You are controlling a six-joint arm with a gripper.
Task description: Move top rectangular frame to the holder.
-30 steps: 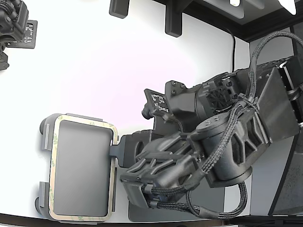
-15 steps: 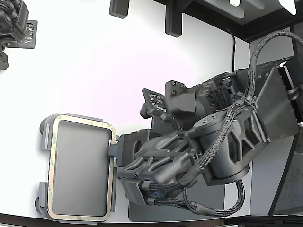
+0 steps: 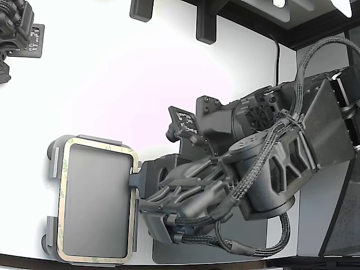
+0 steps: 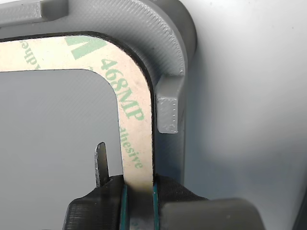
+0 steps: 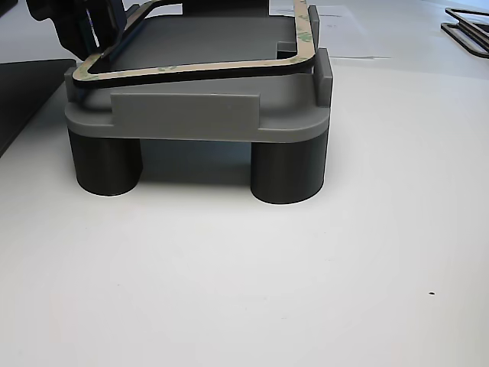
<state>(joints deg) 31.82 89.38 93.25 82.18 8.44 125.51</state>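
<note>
Right, your black gripper (image 4: 138, 191) has its two teal-edged fingers (image 4: 123, 201) pinched narrow on one strip of the thin beige-tan rectangular frame with green print (image 4: 132, 103), one finger on the strip's inner edge, the other on its outer. Just beyond the fingertips the frame curves round a corner, sitting inside the light grey plastic tray with raised edge tabs (image 4: 168, 43); one tab stands just outside the outer finger. In the other view, the frame (image 5: 229, 69) looks slightly raised at the side away from the gripper. The tray (image 5: 191, 115) stands on round feet on the white tabletop (image 5: 306, 290).
</note>
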